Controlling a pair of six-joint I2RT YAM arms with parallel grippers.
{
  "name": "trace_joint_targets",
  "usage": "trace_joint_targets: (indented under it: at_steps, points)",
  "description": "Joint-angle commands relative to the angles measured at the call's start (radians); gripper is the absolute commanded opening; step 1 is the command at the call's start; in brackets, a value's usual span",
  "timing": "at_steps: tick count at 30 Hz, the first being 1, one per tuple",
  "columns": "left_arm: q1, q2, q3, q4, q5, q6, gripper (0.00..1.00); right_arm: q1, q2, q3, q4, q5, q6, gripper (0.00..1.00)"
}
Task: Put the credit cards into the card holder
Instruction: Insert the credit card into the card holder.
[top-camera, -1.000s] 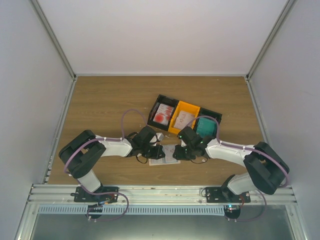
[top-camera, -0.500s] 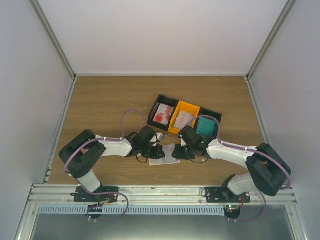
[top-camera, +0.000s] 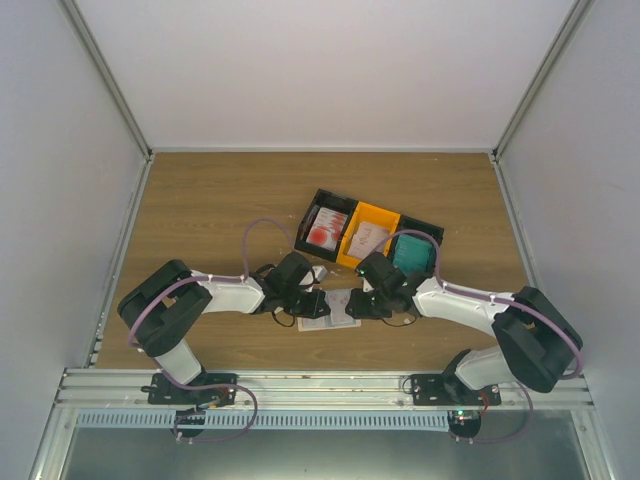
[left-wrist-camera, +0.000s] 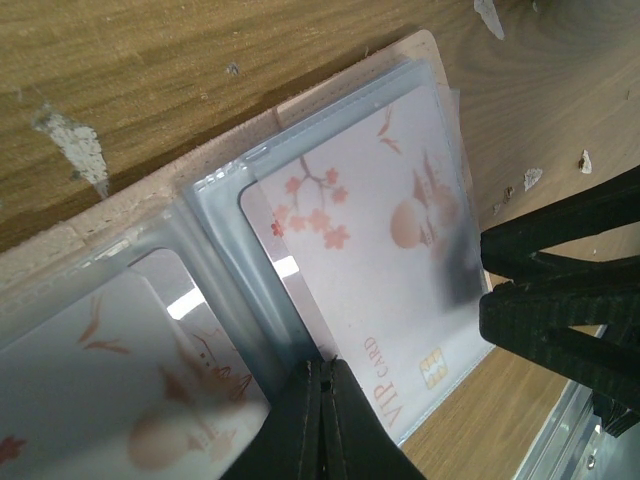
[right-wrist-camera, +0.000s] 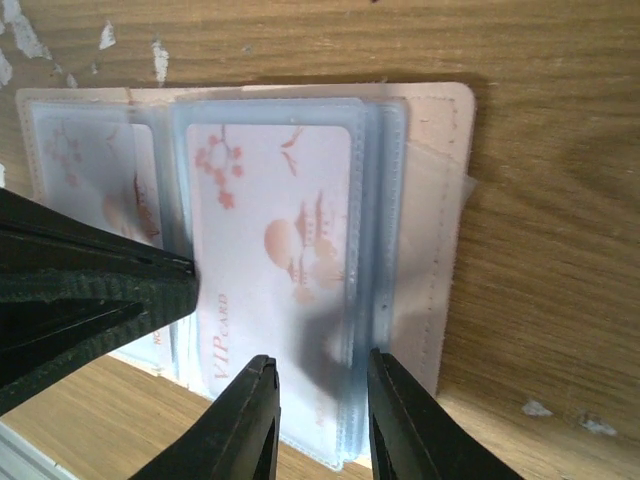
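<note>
The small beige-tan book-style card holder (right-wrist-camera: 440, 200) lies open and flat on the brown wooden table (top-camera: 200, 220), directly under both tools. The left gripper (left-wrist-camera: 322, 375) has its jaws pressed together, tips planted at the fold between the clear plastic sleeves. Whether a thin leaf is nipped between them cannot be told. It appears to be pinning the holder down.

The right gripper (right-wrist-camera: 318, 400) has its jaws apart. The near end of the top sleeve sits in the gap, and nothing looks clamped. Just ahead of its fingertips, inside that sleeve, lies a white rectangular plastic card with a pale red round mark and blossom print (right-wrist-camera: 275, 250). The card's long axis runs straight away from the fingertips, in line with the tool's reach. It looks largely seated, so any last nudge would go along that axis, and the right arm is the one lined up for it.

Farther out beyond both tools sit a black plastic bin with red-marked white cards (top-camera: 322, 228), an orange bin with pale cards (top-camera: 368, 235) and a second black bin with teal cards (top-camera: 413, 250). The right gripper is nearer the last two.
</note>
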Motion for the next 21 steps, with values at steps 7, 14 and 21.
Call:
trace_joint_targets:
  at_steps: [7, 14, 21]
  points:
    - [-0.011, 0.094, -0.034, -0.074, -0.131, 0.008, 0.00, -0.007, -0.017, 0.027, -0.039, 0.043, -0.007, 0.23]
    - [-0.011, 0.093, -0.036, -0.075, -0.131, 0.009, 0.00, -0.006, 0.002, 0.018, -0.005, -0.007, -0.016, 0.20]
    - [-0.011, 0.093, -0.036, -0.072, -0.127, 0.008, 0.00, -0.007, 0.002, 0.010, 0.019, -0.049, -0.021, 0.20]
